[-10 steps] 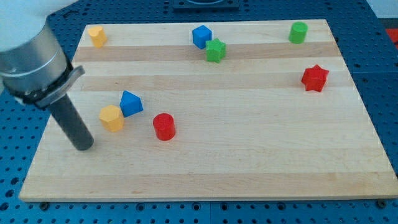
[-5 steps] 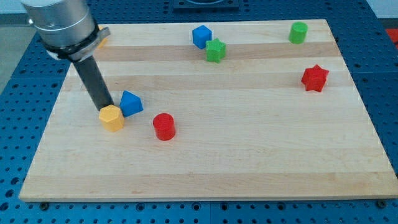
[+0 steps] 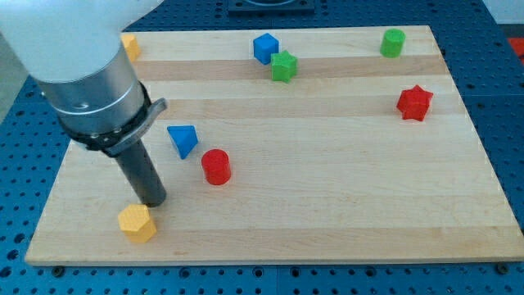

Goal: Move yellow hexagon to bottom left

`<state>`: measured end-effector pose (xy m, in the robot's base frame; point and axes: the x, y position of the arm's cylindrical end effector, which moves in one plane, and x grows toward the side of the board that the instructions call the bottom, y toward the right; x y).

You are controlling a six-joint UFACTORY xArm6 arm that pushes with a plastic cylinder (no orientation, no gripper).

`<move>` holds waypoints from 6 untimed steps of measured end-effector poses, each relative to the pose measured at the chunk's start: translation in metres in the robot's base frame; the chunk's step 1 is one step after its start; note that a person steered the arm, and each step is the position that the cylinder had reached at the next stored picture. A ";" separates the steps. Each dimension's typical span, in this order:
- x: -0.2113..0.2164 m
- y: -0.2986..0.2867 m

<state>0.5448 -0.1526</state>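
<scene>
The yellow hexagon point(image 3: 137, 223) lies near the board's bottom-left corner. My tip point(image 3: 153, 201) stands just above and to the right of it, touching or nearly touching its upper edge. A blue triangular block point(image 3: 182, 138) sits a little up and to the right of my tip. A red cylinder point(image 3: 216, 166) stands to the right of my tip.
A second yellow block point(image 3: 128, 45) shows partly behind the arm at the top left. A blue cube point(image 3: 264, 47) and a green star point(image 3: 284, 66) sit at the top middle. A green cylinder point(image 3: 393, 42) is at the top right, a red star point(image 3: 414, 102) below it.
My tip moved from the hexagon's upper left toward the view's bottom, pushing the yellow hexagon down to the bottom-left area. The blue triangular block turned and shifted slightly right.
</scene>
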 end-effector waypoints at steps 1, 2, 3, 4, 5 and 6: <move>0.008 0.046; 0.048 0.041; 0.074 0.033; 0.073 0.033; 0.059 0.032; 0.026 0.034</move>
<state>0.5704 -0.1187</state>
